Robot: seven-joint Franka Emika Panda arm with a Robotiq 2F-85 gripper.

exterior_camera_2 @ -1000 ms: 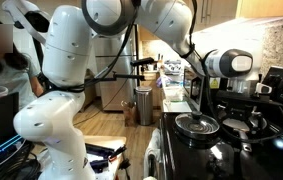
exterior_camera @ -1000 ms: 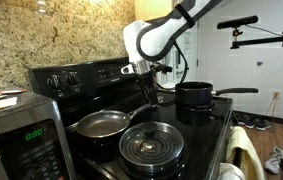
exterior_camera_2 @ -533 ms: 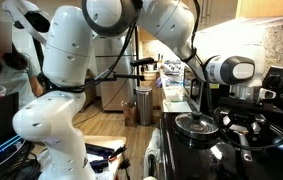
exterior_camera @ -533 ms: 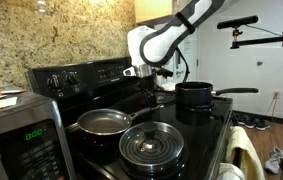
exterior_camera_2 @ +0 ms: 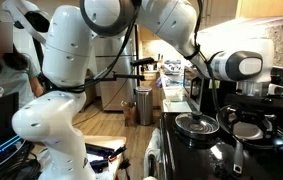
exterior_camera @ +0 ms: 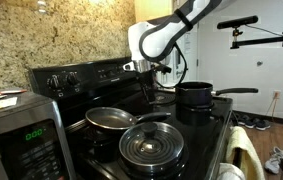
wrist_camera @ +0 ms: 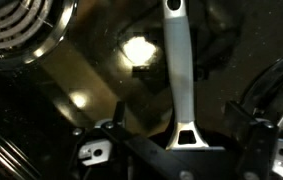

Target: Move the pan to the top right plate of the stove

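The silvery pan (exterior_camera: 106, 119) is over the near back part of the black stove (exterior_camera: 206, 130), next to the back panel. Its long thin handle (wrist_camera: 177, 70) runs between my fingers in the wrist view. My gripper (exterior_camera: 149, 92) is open around that handle. The pan also shows in an exterior view (exterior_camera_2: 249, 128) under the gripper (exterior_camera_2: 253, 100). A black ribbed lid with a chrome ring (wrist_camera: 16, 30) shows at the upper left of the wrist view.
A round dark ribbed lidded pan (exterior_camera: 151, 145) sits on the front burner close beside the pan, and shows in the wrist view (wrist_camera: 281, 100). A deep black saucepan (exterior_camera: 194, 94) with a long handle stands farther along. A microwave (exterior_camera: 16, 135) stands at the near left.
The pan has shifted away from the microwave, toward the far end of the stove, moving together with my gripper.
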